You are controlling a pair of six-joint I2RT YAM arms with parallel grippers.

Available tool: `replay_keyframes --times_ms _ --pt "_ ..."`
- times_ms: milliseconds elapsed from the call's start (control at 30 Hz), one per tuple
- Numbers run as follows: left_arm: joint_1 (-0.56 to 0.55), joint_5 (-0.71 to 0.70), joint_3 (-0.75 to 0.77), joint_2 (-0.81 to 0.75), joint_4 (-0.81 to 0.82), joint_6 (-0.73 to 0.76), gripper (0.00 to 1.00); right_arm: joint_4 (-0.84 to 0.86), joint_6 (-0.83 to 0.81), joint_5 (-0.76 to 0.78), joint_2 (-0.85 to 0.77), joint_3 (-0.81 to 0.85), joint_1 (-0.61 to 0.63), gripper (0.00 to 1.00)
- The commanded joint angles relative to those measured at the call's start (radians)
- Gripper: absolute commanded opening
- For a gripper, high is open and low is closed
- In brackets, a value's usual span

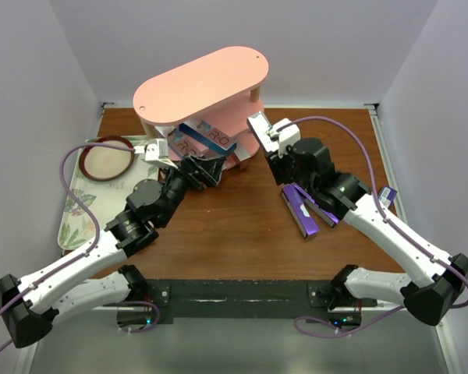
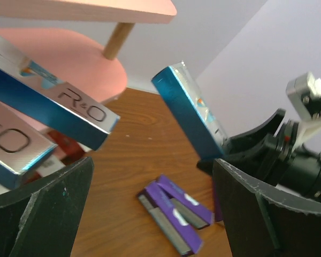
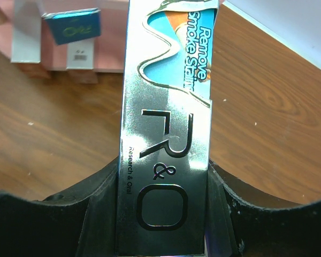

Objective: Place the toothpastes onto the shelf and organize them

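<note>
The pink three-tier shelf (image 1: 203, 82) stands at the back centre. Blue and silver toothpaste boxes (image 1: 207, 137) lie slanted on a lower tier and show large in the left wrist view (image 2: 59, 101), with a red box (image 2: 64, 149) below them. My right gripper (image 1: 279, 165) is shut on a blue and silver toothpaste box (image 3: 166, 134), also visible tilted in the left wrist view (image 2: 190, 110); it is held just right of the shelf. My left gripper (image 1: 201, 168) is open and empty in front of the lower tiers. Two purple boxes (image 1: 300, 210) lie on the table.
A floral tray (image 1: 82, 210) with a round brown-rimmed dish (image 1: 107, 158) sits at the left. Pale walls close in the table at the back and on both sides. The two grippers are close together in front of the shelf.
</note>
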Motion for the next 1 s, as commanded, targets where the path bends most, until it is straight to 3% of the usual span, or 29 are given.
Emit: replay_keyframes --times_ms 0,200,300,467,633,967 --pt "-0.002 -0.074 0.066 -0.058 -0.112 0.303 0.99 0.045 -0.056 -0.105 0.066 0.104 -0.072 0.21" --pt "0.000 -0.078 0.106 -0.091 -0.146 0.584 0.99 0.069 -0.110 -0.212 0.248 0.262 -0.144 0.21" --pt "0.005 -0.044 0.126 -0.082 -0.171 0.654 0.99 0.072 -0.139 -0.258 0.343 0.339 -0.164 0.21" --pt "0.070 -0.027 0.045 -0.111 -0.118 0.672 0.98 0.102 -0.151 -0.301 0.448 0.423 -0.178 0.22" --pt "0.260 0.096 0.002 -0.153 -0.107 0.571 0.97 0.174 -0.147 -0.306 0.518 0.437 -0.182 0.23" --pt "0.275 0.053 -0.025 -0.200 -0.092 0.586 0.96 0.292 -0.133 -0.311 0.573 0.417 -0.184 0.27"
